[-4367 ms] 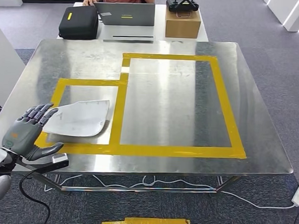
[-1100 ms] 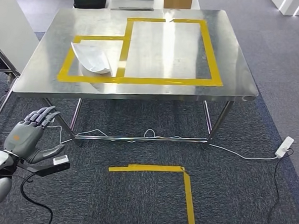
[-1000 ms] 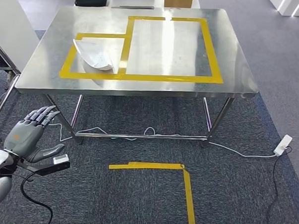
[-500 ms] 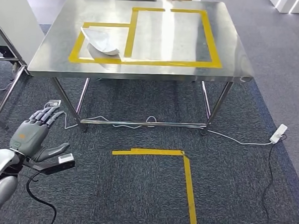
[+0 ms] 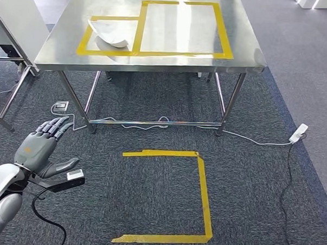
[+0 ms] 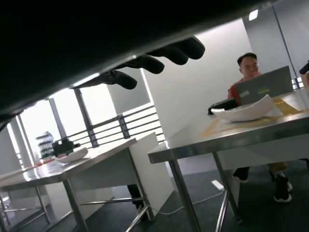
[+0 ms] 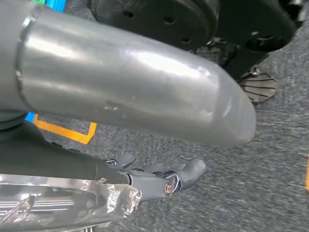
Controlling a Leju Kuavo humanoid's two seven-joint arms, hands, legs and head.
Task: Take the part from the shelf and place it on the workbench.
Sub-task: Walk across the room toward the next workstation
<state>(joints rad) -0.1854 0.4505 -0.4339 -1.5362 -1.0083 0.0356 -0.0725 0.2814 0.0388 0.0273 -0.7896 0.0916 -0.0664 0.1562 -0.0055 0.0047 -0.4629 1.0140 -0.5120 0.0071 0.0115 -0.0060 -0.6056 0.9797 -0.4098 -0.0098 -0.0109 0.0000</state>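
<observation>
Now my left robot hand [image 5: 41,148] hangs low over the dark carpet with its fingers [image 5: 55,125] spread apart and nothing in its grasp. In the left wrist view those fingers [image 6: 156,60] show as dark shapes in the upper part of the picture. The white curved sheet part [image 5: 108,33] lies on the tabletop [image 5: 247,47], inside the smaller of the 2 yellow tape rectangles [image 5: 85,40], well apart from my hand. My right robot hand [image 7: 171,176] hangs over the carpet, fingers loosely curled; whether they are closed I cannot tell. A yellow tape outline [image 5: 204,195] marks the floor near me.
</observation>
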